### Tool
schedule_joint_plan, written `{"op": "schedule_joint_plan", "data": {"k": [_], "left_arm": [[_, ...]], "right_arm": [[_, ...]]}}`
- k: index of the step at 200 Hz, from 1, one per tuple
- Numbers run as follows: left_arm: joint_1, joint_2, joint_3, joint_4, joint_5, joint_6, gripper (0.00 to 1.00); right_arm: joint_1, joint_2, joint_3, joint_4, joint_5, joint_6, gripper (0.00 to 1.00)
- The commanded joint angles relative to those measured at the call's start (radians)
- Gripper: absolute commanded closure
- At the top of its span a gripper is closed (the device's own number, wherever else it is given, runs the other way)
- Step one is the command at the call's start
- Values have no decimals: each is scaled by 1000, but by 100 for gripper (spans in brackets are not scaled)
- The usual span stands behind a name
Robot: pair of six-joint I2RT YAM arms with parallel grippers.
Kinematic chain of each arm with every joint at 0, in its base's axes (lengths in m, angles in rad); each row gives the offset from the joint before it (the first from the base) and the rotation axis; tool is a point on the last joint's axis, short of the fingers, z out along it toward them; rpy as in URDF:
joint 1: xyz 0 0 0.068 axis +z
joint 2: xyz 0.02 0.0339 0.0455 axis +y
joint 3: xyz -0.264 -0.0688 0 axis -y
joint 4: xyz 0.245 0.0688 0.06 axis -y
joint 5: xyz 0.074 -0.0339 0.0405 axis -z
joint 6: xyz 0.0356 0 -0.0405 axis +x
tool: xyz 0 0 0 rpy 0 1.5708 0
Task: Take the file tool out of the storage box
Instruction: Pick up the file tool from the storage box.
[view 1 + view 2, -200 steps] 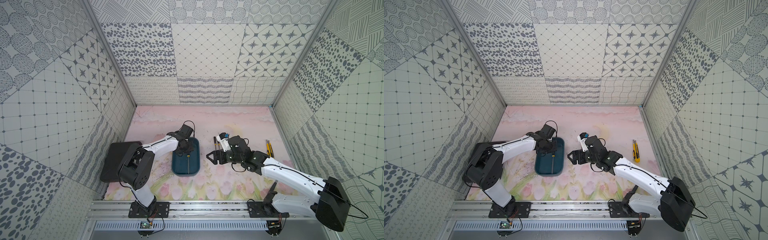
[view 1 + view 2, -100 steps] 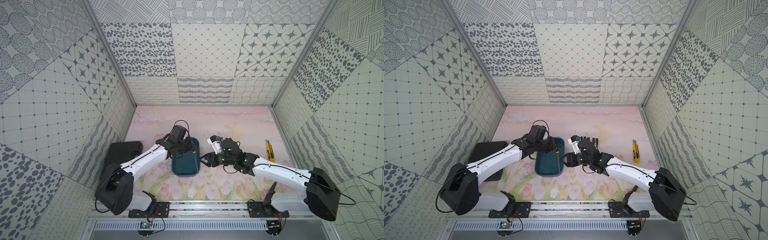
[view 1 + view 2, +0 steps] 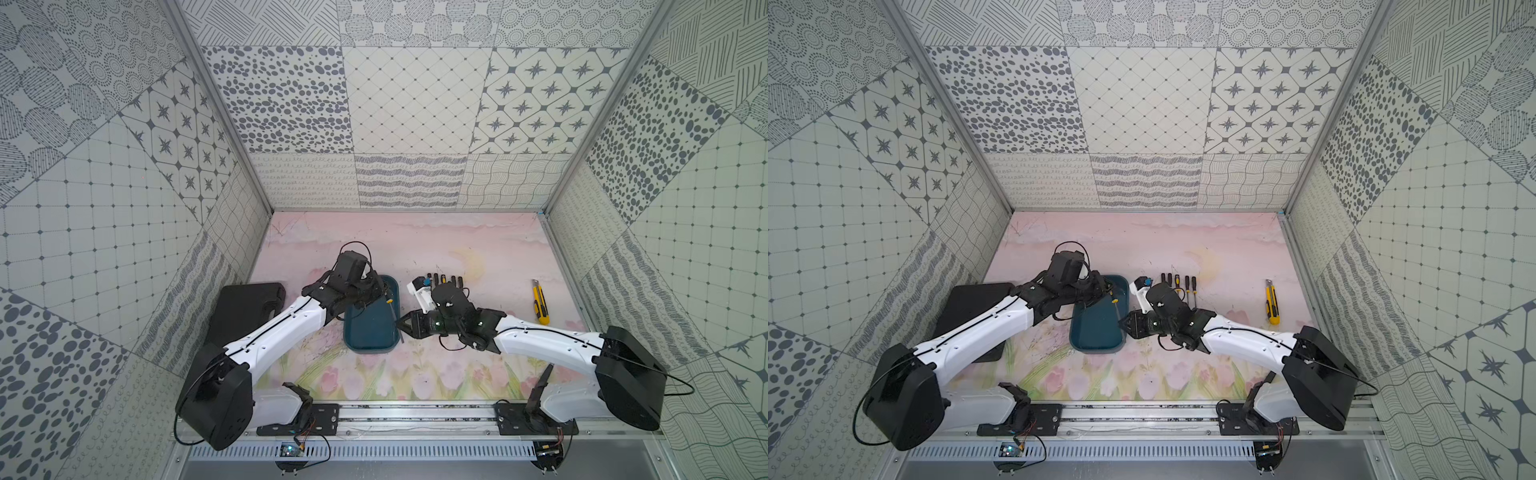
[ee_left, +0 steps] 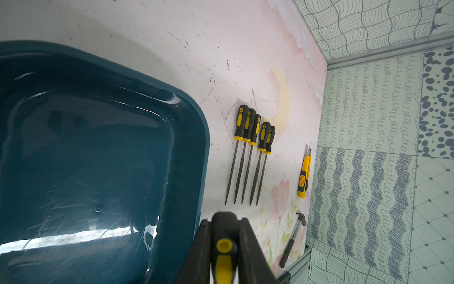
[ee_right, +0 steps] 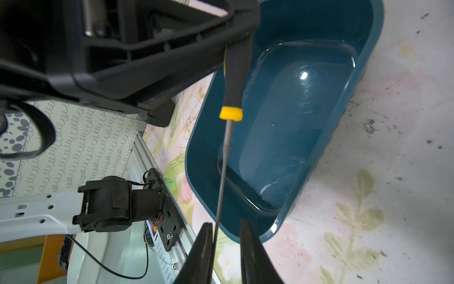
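Note:
The storage box is a dark teal tub on the flowered mat, with nothing lying in it. My left gripper is shut on the black and yellow handle of the file tool. The file tool hangs above the box's right side, its thin shaft slanting down past the rim. My right gripper stands at the shaft's lower end. Its jaws are narrowly open, with the shaft against one finger.
Several more files lie in a row right of the box, behind my right wrist. A yellow utility knife lies near the right wall. A small hammer rests by the front rail. A flat black case sits at the left.
My left gripper has lifted the file tool out of the box and carried it toward the right rim. My right gripper moved left to the shaft and narrowed its jaws around it.

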Motion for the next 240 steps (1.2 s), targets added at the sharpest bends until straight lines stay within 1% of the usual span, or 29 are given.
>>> {"op": "schedule_joint_plan", "data": {"k": [1, 13, 42, 65, 78, 90, 111, 116, 122, 130, 135, 143, 146, 179, 196, 214, 240], "left_arm": [[10, -14, -5, 57, 23, -37, 100], [13, -17, -7, 62, 26, -40, 100], [19, -29, -17, 83, 21, -55, 100], [21, -27, -16, 90, 21, -62, 99], [22, -21, -13, 101, 27, -57, 95], [22, -20, -17, 122, 22, -55, 90], [26, -21, -12, 158, 4, -31, 68], [27, -21, -9, 167, -2, -21, 61], [30, -19, -4, 179, 2, -6, 50], [38, -12, 10, 179, 15, 14, 29], [44, -9, 25, 162, 19, 28, 18], [52, -9, 52, 126, 22, 59, 4], [56, -10, 64, 110, 21, 72, 2], [60, -62, 167, -109, -47, 257, 1], [59, -99, 176, -183, -36, 337, 1], [63, -138, 175, -297, -8, 392, 1], [64, -197, 184, -430, 50, 436, 1]], "right_arm": [[6, 2, 5, 36, 7, 1, 87], [5, 3, 9, 36, 6, 2, 92], [5, 12, 15, 44, -3, 7, 100], [7, 19, 26, 45, -6, 8, 100], [7, 18, 34, 39, 1, 6, 100], [13, 11, 43, 21, 51, 6, 100], [26, -3, 82, -61, 168, -6, 100], [31, -4, 93, -81, 206, -8, 100], [40, -3, 108, -115, 248, -15, 100], [50, 0, 133, -160, 314, -18, 100], [57, 5, 149, -189, 354, -14, 100], [65, 10, 169, -226, 413, -4, 100], [66, 13, 176, -240, 434, 3, 100], [79, 55, 241, -374, 654, 50, 100], [79, 101, 280, -434, 738, 42, 100], [75, 160, 314, -468, 785, 37, 100], [56, 231, 332, -472, 783, 48, 100]]}}
